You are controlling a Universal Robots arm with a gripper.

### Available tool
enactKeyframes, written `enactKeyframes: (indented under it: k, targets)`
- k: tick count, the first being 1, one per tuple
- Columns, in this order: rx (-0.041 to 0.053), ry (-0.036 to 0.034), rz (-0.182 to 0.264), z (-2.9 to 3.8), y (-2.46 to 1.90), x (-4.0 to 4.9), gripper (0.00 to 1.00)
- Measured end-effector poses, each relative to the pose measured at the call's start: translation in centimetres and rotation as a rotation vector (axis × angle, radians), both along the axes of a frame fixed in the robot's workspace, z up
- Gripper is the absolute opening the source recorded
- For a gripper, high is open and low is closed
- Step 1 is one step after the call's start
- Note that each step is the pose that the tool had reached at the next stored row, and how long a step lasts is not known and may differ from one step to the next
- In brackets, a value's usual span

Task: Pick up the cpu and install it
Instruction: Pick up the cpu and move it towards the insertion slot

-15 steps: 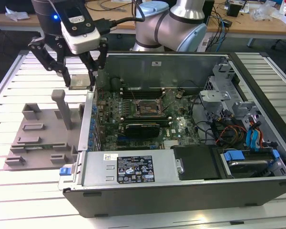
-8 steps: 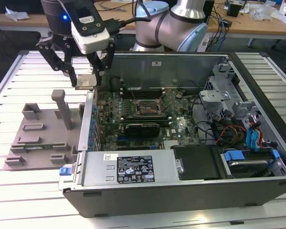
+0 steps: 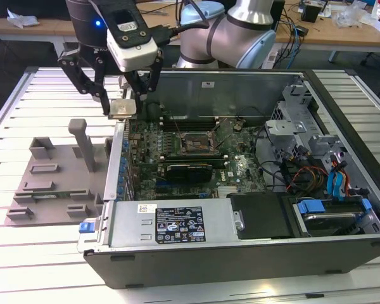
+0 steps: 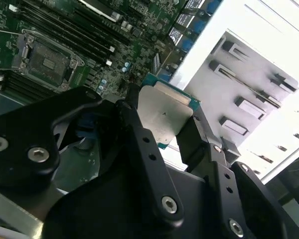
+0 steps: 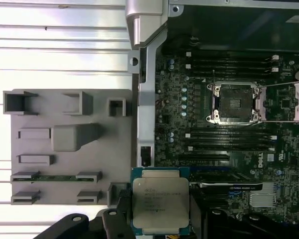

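Table: white slatted metal table (image 3: pixel 19 107), carrying the whole set-up.
Tray: grey plastic tray with raised blocks (image 3: pixel 66 177), flat on the table at the exterior view's left, just beside the open dark metal computer case (image 3: pixel 253 88).
Fingers: black metal fingers (image 4: pixel 139 139) of the black gripper (image 3: pixel 123 105), clamped on two opposite edges of the chip.
Cpu: small flat square cpu with a shiny silver-grey metal top on a green board (image 3: pixel 123 109), held roughly level in the air over the case's side wall, between the tray and the green motherboard (image 3: pixel 177 161), touching neither.
Handling: judged light, thin and stiff; smooth lid probably slippery, underside contacts probably fragile; safest hold on the bare side edges, as now, not on the faces.
Socket: open square metal-framed socket (image 3: pixel 195 144), empty, mid-board, well apart from the cpu toward the exterior view's right.
Far right: grey metal drive cage (image 3: pixel 288 130) inside the case.
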State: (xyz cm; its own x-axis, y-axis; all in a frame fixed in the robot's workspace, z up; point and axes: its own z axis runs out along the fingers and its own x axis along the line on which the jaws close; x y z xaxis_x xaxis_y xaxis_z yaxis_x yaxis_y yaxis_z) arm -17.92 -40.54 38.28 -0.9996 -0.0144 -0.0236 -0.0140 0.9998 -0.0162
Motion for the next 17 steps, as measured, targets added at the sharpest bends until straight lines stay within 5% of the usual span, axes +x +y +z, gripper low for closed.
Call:
enactKeyframes:
  k: [10, 17]
  targets:
    - [0.0000, 0.0002, 0.000, -0.02, 0.00, 1.90, 0.55]
    - [0.0000, 0.0018, 0.000, -0.13, 0.00, 5.04, 0.55]
